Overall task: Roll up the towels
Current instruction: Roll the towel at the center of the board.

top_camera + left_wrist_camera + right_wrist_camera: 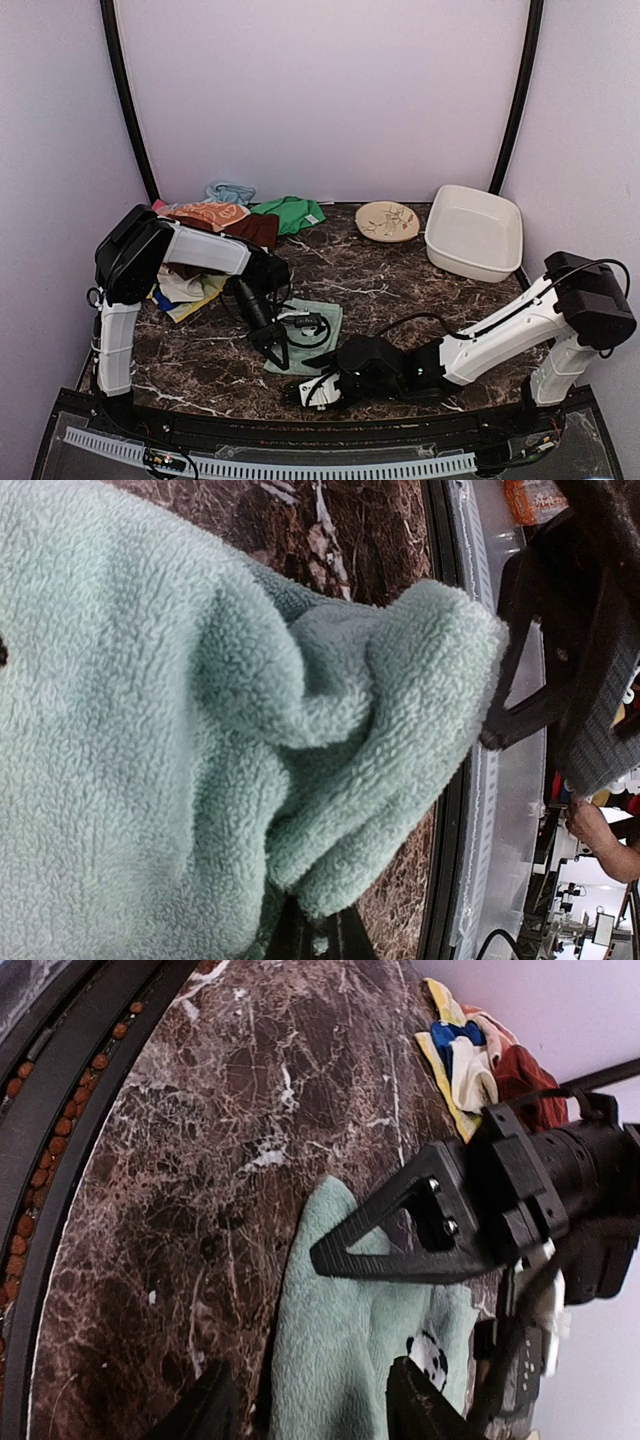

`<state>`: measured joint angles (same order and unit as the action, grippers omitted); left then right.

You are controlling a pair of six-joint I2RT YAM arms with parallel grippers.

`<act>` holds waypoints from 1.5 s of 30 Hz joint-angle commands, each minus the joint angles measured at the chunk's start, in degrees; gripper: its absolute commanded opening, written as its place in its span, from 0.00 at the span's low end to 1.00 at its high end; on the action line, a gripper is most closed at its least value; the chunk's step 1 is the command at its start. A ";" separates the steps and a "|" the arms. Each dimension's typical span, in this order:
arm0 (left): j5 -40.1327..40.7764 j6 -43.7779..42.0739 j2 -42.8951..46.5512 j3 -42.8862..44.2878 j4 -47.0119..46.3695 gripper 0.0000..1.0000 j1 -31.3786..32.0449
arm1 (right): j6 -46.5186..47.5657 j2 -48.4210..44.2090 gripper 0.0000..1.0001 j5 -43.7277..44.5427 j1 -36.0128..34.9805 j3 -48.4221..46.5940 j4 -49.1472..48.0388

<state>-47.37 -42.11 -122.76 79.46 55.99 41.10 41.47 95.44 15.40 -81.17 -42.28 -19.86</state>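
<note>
A pale mint-green towel (318,318) lies partly bunched on the dark marble table (380,280), near its front edge. My left gripper (272,350) points down onto it. In the left wrist view the towel (150,730) fills the left and middle of the frame, and the left gripper (320,935) is shut on a folded edge of it. My right gripper (305,392) lies low at the towel's near edge. In the right wrist view that gripper (310,1395) stands open, one finger over the marble and the other over the towel (350,1340). More towels, one of them maroon (255,230), are piled at the back left.
The pile also holds an orange (205,212), a green (290,213) and a blue towel (230,190). A patterned plate (387,220) and a white basin (473,232) stand at the back right. The table's black front rail (300,430) runs just in front of the right gripper.
</note>
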 commanded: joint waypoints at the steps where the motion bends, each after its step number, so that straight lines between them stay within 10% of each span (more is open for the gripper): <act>1: 4.51 0.56 -2.02 0.33 -0.24 0.00 -0.06 | 5.66 6.31 0.49 -1.02 0.30 -4.18 -4.91; 12: 4.05 -0.21 -1.38 0.32 0.15 0.02 -0.39 | -3.71 11.12 0.26 -4.73 5.77 -7.22 -4.16; 23: -0.41 0.11 15.67 -12.62 -11.10 0.46 -7.40 | -15.71 11.44 0.00 -15.99 10.38 -11.25 8.99; 36: 13.04 -2.56 37.79 -28.46 -28.11 0.46 -8.74 | -31.27 15.72 0.00 -40.18 22.45 -23.27 22.34; 45: 26.89 -6.46 37.40 -30.25 -35.97 0.46 3.29 | -47.83 22.89 0.00 -57.69 29.89 -27.83 23.19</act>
<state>-26.94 -44.73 -83.29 49.71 23.88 39.92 4.67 115.44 -32.67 -54.11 -69.84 3.05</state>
